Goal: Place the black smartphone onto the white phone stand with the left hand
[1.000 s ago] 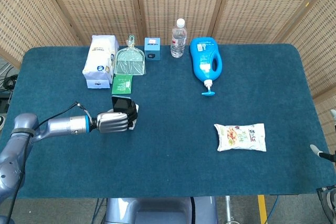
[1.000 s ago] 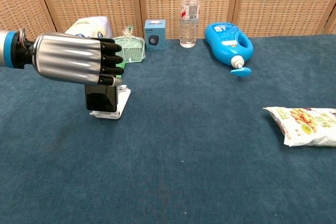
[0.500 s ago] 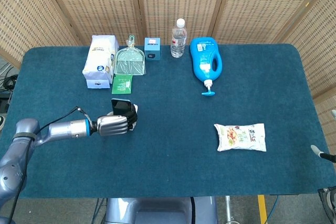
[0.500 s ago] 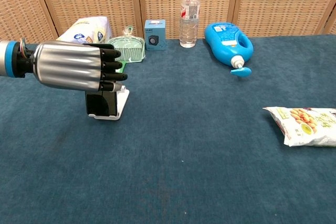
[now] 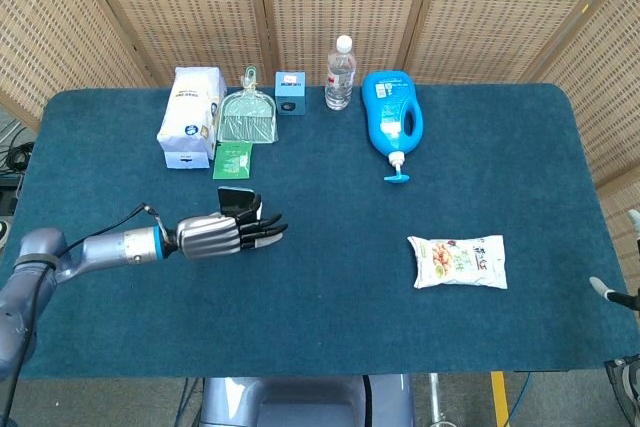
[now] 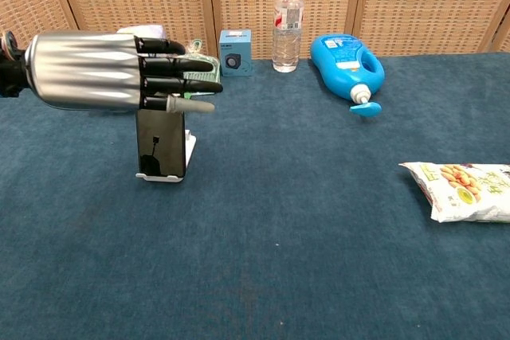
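Writing: too small to read on any pack or bottle.
Left hand [image 6: 111,70]: released, fingers straight, holding nothing, above black smartphone [image 6: 160,142].
Black smartphone: upright on white phone stand [image 6: 188,152], left of table's [image 6: 279,276] middle.

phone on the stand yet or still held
On the stand: black smartphone leans upright in the white phone stand; left hand fingers extended above it.

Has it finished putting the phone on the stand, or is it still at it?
Nearly finished. The black smartphone stands propped on the white phone stand. The left robot hand has its fingers straight and holds nothing. All that looks left is drawing that hand away.
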